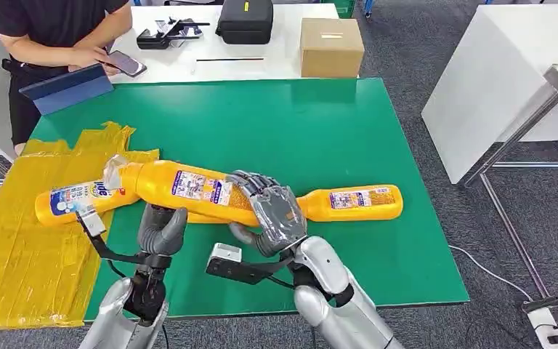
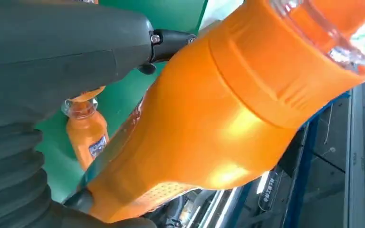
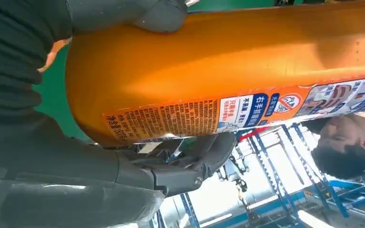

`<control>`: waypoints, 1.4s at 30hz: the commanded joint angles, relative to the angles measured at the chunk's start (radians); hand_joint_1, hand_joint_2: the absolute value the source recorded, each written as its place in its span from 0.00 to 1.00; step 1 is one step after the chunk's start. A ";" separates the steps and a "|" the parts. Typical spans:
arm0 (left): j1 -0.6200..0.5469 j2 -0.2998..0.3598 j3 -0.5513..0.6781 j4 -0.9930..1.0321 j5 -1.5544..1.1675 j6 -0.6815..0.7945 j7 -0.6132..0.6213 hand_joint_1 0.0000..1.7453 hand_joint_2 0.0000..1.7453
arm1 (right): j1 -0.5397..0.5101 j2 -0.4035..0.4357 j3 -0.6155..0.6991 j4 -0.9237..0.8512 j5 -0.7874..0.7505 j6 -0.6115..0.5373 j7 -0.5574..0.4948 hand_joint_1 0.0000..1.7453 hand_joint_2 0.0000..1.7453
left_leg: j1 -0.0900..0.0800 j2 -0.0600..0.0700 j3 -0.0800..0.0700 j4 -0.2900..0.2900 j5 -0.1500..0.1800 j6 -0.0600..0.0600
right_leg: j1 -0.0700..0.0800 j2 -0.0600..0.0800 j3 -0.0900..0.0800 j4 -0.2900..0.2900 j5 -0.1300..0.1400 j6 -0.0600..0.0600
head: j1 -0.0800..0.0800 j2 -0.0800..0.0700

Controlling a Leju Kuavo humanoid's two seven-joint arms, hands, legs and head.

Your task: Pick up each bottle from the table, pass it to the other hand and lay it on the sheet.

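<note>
Green matting covers your worktop point(image 1: 320, 131), with a crumpled yellow sheet point(image 1: 22, 247) draped over its left end and a person in a dark top standing at the white table beyond it. You have an orange bottle point(image 1: 189, 187) held up above the mat between both hands. Your right hand point(image 1: 272, 214) wraps the fat base end, fingers point(image 1: 251, 183) curled over the top and the thumb underneath. Your left hand point(image 1: 161, 229) sits under the narrower part toward the neck, thumb and fingers spread open as the left wrist view shows. The bottle's long axis runs nearly level across you, its clear-capped neck pointing left and slightly up toward the sheet, base to the right.

A second bottle point(image 1: 73, 200) lies on the sheet, partly behind the held one, so you cannot make out its cap end. A third bottle point(image 1: 352, 202) lies on the mat just right of your right hand, its long axis also left to right; its neck end is hidden behind that hand.
</note>
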 commanded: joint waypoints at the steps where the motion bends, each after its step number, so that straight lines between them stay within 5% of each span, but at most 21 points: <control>1: -0.045 0.012 0.008 0.024 0.014 0.015 0.008 0.00 1.00 | -0.064 0.033 0.038 0.151 -0.059 -0.001 -0.015 1.00 1.00 | 0.000 0.002 0.004 0.000 -0.002 -0.003 | 0.000 0.001 0.004 0.000 -0.001 -0.001 | 0.000 0.000; 14: -0.093 -0.008 -0.017 0.057 0.048 0.032 0.007 0.00 1.00 | -0.205 0.169 0.094 0.465 -0.151 0.042 -0.045 1.00 1.00 | 0.001 0.003 0.004 0.000 -0.002 -0.003 | 0.000 0.001 0.003 0.000 -0.001 -0.001 | 0.000 0.000; 27: -0.104 -0.033 -0.011 0.019 0.038 0.052 0.020 0.00 1.00 | -0.220 0.184 0.130 0.544 -0.176 0.021 -0.035 1.00 1.00 | 0.001 -0.002 0.002 0.000 0.000 -0.002 | 0.001 -0.003 0.003 0.000 -0.001 -0.001 | 0.001 0.000; 28: -0.105 -0.038 -0.012 0.015 0.037 0.052 0.021 0.87 1.00 | -0.219 0.183 0.129 0.540 -0.178 0.024 -0.032 1.00 1.00 | 0.001 -0.001 0.002 0.000 0.000 -0.002 | 0.001 -0.002 0.002 0.000 -0.001 -0.001 | 0.000 0.000; 29: -0.107 -0.039 -0.017 0.014 0.030 0.050 0.025 0.95 1.00 | -0.217 0.181 0.129 0.533 -0.180 0.025 -0.025 1.00 1.00 | 0.001 -0.002 0.003 0.001 -0.001 -0.002 | 0.001 -0.003 0.003 0.000 -0.002 -0.001 | 0.001 0.000; 42: -0.120 -0.054 -0.021 0.021 0.022 0.049 0.031 1.00 1.00 | -0.198 0.165 0.126 0.497 -0.175 0.023 0.000 1.00 1.00 | 0.001 -0.002 0.002 0.001 -0.001 -0.002 | 0.001 -0.004 0.003 0.000 -0.002 -0.001 | 0.000 0.000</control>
